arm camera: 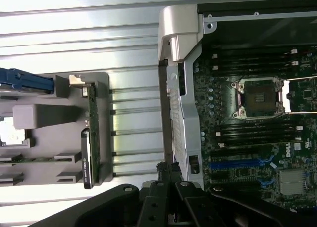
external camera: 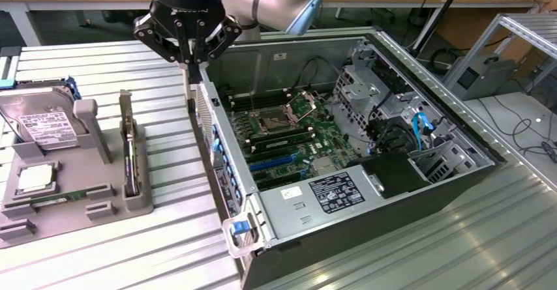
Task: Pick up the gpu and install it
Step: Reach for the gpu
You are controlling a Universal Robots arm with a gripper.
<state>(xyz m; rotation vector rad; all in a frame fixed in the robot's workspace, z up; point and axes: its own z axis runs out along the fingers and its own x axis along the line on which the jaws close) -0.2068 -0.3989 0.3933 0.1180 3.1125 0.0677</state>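
**Exterior view:** The grey robot arm (external camera: 280, 0) hangs over the ribbed metal bench (external camera: 104, 254), its black jaws clenched with nothing seen between them. They are poised just above the rear wall of the open grey computer case (external camera: 452, 186). The gpu, a long, thin dark card with a narrow silver bracket at one end (external camera: 130, 152), stands on edge in the outer slot of a grey plastic holder tray (external camera: 139, 206) toward the exterior view's left. It is well apart from the jaws. A strip of bare bench separates the tray from the case. Sharing the tray are a boxy silver hard drive with a white label (external camera: 39, 117) and a small green memory stick (external camera: 52, 201). Inside the case lie the green motherboard (external camera: 291, 148), the square processor socket (external camera: 276, 116) and blue expansion slots (external camera: 276, 162). A labelled silver power supply (external camera: 327, 195) crowds the near end, and black and blue cables (external camera: 409, 133) bunch along the exterior view's right wall.

**Wrist view:** The jaws meet over the case's rear wall (arm camera: 181, 29). The gpu (arm camera: 89, 145) is upright in the tray (arm camera: 39, 115), with open bench (arm camera: 133, 54) running between card and case. Nothing lies on that strip. The motherboard (arm camera: 237, 182), socket (arm camera: 260, 98) and blue slots (arm camera: 237, 164) lie beyond the wall. The memory stick (arm camera: 34, 158) stands on edge in the tray beside the card.
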